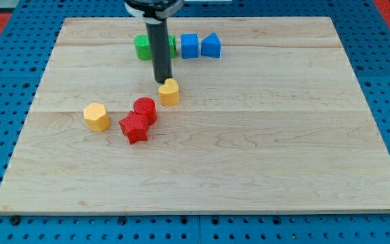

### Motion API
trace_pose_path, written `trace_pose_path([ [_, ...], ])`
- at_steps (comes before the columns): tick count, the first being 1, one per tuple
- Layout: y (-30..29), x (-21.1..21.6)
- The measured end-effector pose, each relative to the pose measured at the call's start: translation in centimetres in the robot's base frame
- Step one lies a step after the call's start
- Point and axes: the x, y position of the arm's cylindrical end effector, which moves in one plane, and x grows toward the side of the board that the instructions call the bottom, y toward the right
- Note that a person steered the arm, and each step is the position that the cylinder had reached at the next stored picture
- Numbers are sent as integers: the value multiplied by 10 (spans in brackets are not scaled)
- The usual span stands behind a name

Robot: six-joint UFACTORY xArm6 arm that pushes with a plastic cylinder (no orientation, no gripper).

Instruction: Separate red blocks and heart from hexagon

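Observation:
My tip (pixel 162 80) stands just above the yellow heart (pixel 170 91), touching or almost touching its upper edge. The red round block (pixel 145 109) lies to the lower left of the heart. The red star-shaped block (pixel 135 127) touches it from below. The yellow hexagon (pixel 97 116) lies to the left of the two red blocks, a short gap away.
A row of blocks sits near the view's top: two green blocks (pixel 143 47), partly hidden behind the rod, a blue cube (pixel 190 45) and a blue pointed block (pixel 211 45). The wooden board (pixel 283 135) is ringed by a blue pegboard.

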Motion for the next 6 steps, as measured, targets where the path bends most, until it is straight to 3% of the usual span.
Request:
trace_pose_path([
  [1, 15, 38],
  [3, 44, 50],
  [5, 112, 77],
  [6, 82, 95],
])
